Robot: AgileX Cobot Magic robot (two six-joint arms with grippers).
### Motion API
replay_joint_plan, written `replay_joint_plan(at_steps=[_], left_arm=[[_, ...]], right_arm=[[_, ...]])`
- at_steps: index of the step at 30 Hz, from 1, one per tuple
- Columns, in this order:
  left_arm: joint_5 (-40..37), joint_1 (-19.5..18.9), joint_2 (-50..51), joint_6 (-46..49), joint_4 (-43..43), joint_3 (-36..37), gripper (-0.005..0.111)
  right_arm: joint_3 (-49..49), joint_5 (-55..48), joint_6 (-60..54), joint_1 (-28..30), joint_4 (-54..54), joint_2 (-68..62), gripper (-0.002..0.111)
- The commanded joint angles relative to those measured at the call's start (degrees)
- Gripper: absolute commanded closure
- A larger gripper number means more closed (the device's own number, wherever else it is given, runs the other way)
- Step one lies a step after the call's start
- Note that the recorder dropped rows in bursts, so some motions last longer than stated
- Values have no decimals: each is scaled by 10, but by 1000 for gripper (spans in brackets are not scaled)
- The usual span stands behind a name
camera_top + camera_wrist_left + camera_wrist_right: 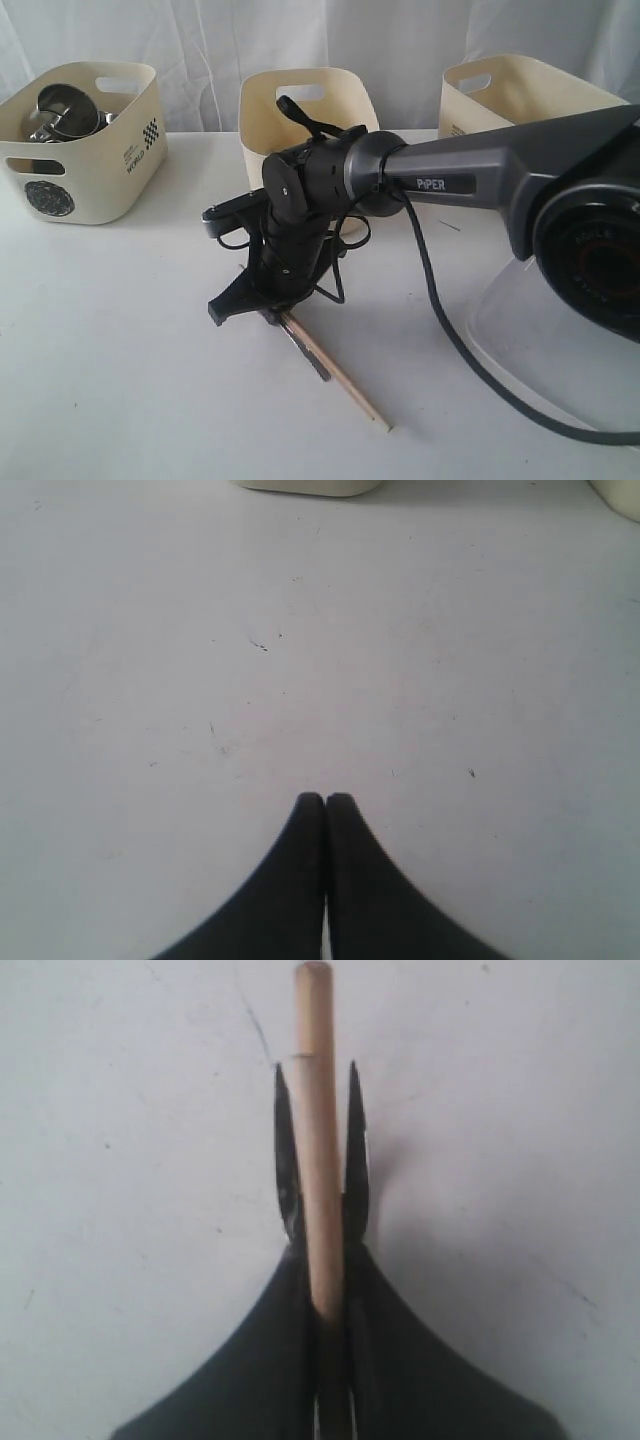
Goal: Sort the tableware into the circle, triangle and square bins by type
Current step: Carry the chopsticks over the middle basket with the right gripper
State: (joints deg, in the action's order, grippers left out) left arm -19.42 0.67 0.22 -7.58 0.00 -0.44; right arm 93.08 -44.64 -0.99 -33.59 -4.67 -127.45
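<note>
A wooden chopstick (340, 380) slants down to the white table, and my right gripper (272, 312) is shut on its upper end. In the right wrist view the chopstick (318, 1110) runs straight out from between the closed fingers of the gripper (322, 1260), with thin dark slivers on either side. Steel mugs (65, 110) lie in the left bin (100, 160). A large pale plate (500, 330) lies at the right under the arm. My left gripper (325, 800) is shut on nothing over bare table; it is out of the exterior view.
Cream bins stand along the back: the middle bin (300, 110) behind the right arm's wrist and the right bin (520, 95) beyond the arm. A black cable (440, 310) hangs from the arm across the plate. Bin bottoms (300, 485) edge the left wrist view.
</note>
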Motion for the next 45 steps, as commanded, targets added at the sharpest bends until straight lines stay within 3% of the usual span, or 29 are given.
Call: replay_joint_plan(at_steps=[1, 21, 27, 30, 35, 40, 43, 45], left_arm=[[-16, 2, -2, 1, -6, 4, 106], [-16, 2, -2, 1, -6, 4, 106], [-16, 2, -2, 1, -6, 4, 106], [-16, 2, -2, 1, -6, 4, 106], [-16, 2, -2, 1, -6, 4, 106], [-16, 2, -2, 1, -6, 4, 106], [-16, 2, -2, 1, -6, 4, 106], [-16, 2, -2, 1, -6, 4, 106]], right_arm=[[-5, -7, 2, 1, -5, -19, 108], [35, -62, -24, 5, 16, 12, 108], [46, -177, -78, 11, 17, 54, 108], [71, -242, -167, 12, 22, 92, 108], [78, -210, -370, 17, 120, 135, 108], [78, -111, -374, 17, 238, 147, 108], [78, -78, -374, 17, 252, 152, 108], [78, -1, -374, 17, 265, 154, 108]])
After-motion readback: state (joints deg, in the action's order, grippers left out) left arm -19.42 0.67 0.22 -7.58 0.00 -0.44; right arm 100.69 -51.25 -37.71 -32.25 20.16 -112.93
